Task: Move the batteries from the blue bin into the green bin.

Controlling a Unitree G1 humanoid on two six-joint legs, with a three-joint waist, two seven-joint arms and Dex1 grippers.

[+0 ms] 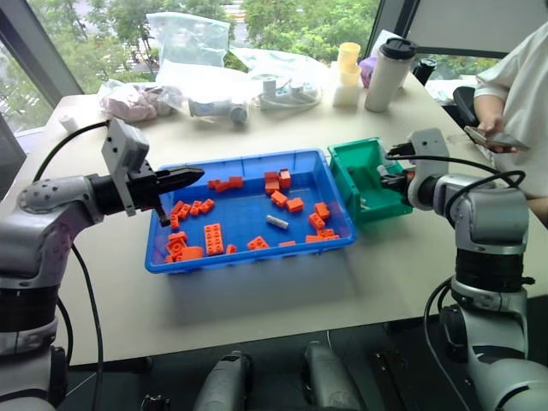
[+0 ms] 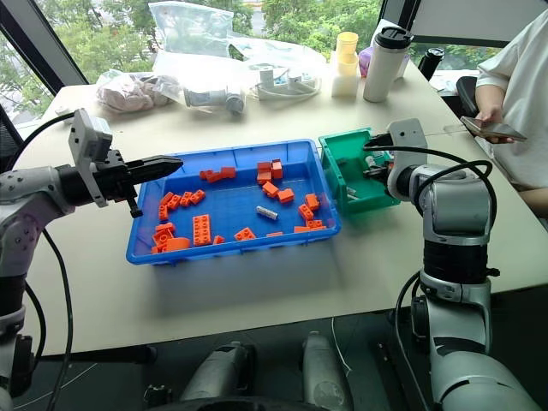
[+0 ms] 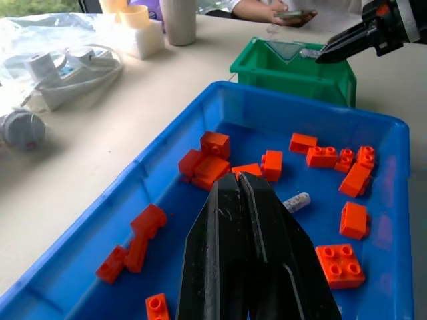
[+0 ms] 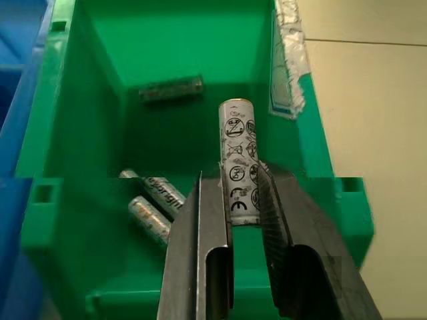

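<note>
Beige desk by a window, carrying everything. Held battery clamped between the fingers of the right end effector, poised over the green bin, jaws narrowed onto its lower end. Three more batteries lying on the green bin's floor. One battery remaining in the blue bin, among scattered orange bricks. Green bin just beside the blue bin's right wall. Left end effector hovering above the blue bin's left part, fingers pressed together, nothing gripped. White tumbler and plastic bags at the desk's far edge; seated person with a phone to the right.
</note>
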